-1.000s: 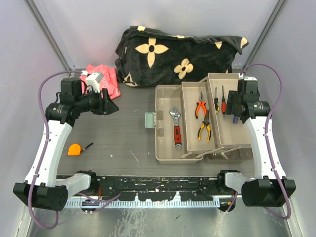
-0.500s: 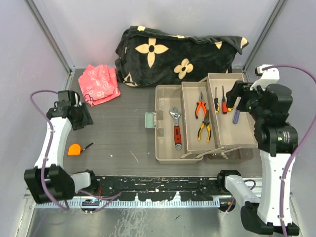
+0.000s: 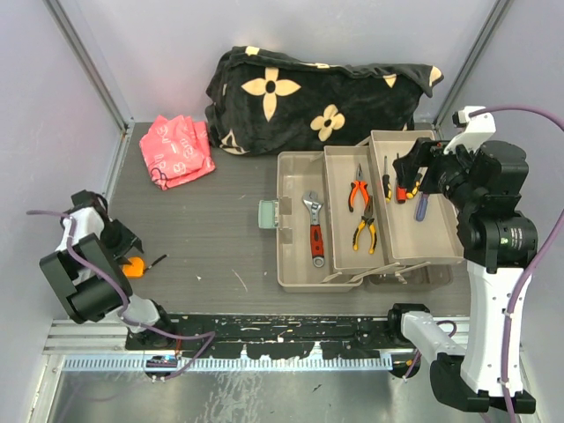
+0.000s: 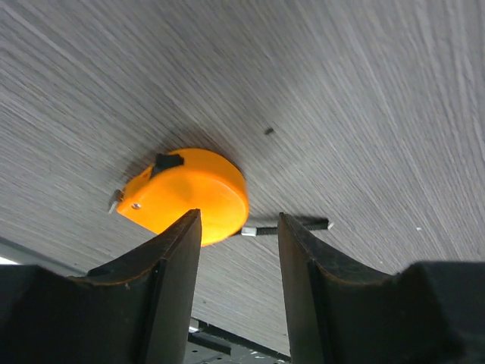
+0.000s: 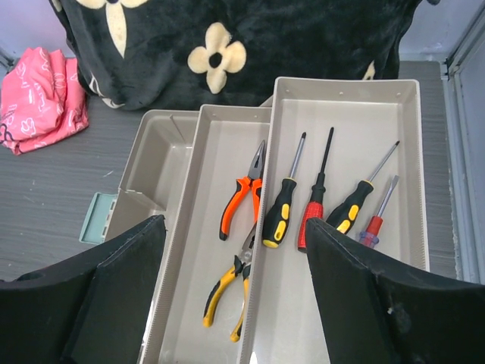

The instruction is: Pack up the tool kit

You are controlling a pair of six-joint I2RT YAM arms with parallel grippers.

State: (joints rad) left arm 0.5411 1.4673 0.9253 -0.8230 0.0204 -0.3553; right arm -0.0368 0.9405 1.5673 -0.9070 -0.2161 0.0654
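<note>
The tool kit's grey-brown box (image 3: 295,176) stands unfolded right of centre, with two beige trays (image 5: 227,129) stepped out to its right. A red-handled wrench (image 3: 315,231) lies in the base. Orange pliers (image 5: 242,193) and yellow pliers (image 5: 231,296) lie in the middle tray, several screwdrivers (image 5: 282,205) in the right one. My right gripper (image 5: 233,224) hovers high above these trays (image 3: 414,179), open and empty. The orange tape measure (image 4: 186,193) lies on the table at the near left (image 3: 134,267). My left gripper (image 4: 239,220) is open just short of it, its left fingertip (image 4: 178,243) overlapping the case.
A black flower-patterned blanket (image 3: 317,97) is bunched at the back. A pink cloth (image 3: 181,150) lies at the back left. The tape measure's black strap (image 4: 292,225) trails to its right. Grey walls close in both sides, and a metal rail (image 3: 282,339) runs along the near edge.
My left arm swung from beside the pink cloth down to the near left, up to the tape measure. My right arm rose and now looks down over the trays, jaws slightly wider.
</note>
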